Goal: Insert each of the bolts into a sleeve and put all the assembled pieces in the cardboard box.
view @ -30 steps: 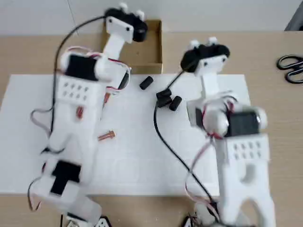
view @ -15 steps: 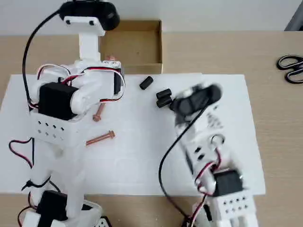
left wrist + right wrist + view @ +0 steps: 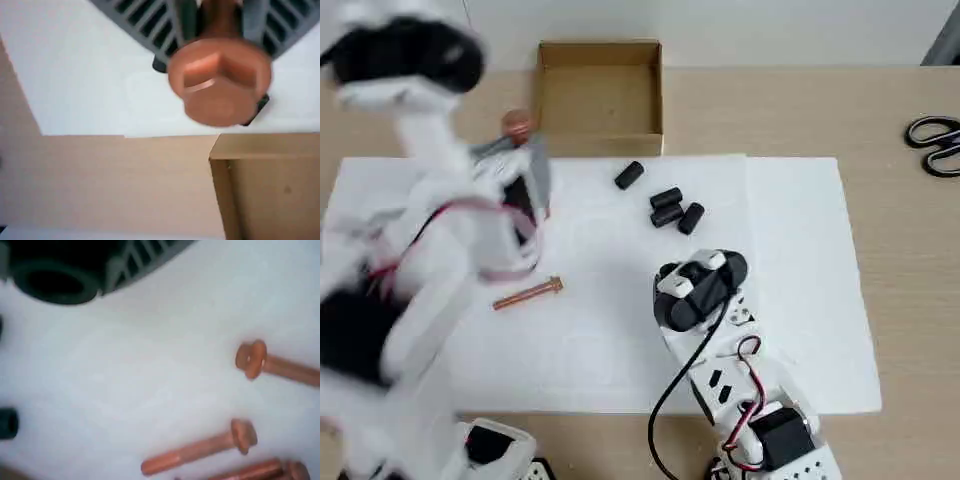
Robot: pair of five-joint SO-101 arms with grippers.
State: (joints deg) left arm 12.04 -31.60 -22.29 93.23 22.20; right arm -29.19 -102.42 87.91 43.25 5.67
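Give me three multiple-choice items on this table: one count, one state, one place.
1. How many sleeves lie loose on the sheet in the high view? A two; B four; C six.
2. The left hand is: A shut on a bolt; B shut on a sleeve; C open.
3. The scissors lie: A on the sleeves; B on the sheet; C on the bare table.
Answers: 1 B, four black sleeves lie near the sheet's far edge. 2 A, the copper bolt is clamped in it. 3 C, they lie off the sheet, beside it.
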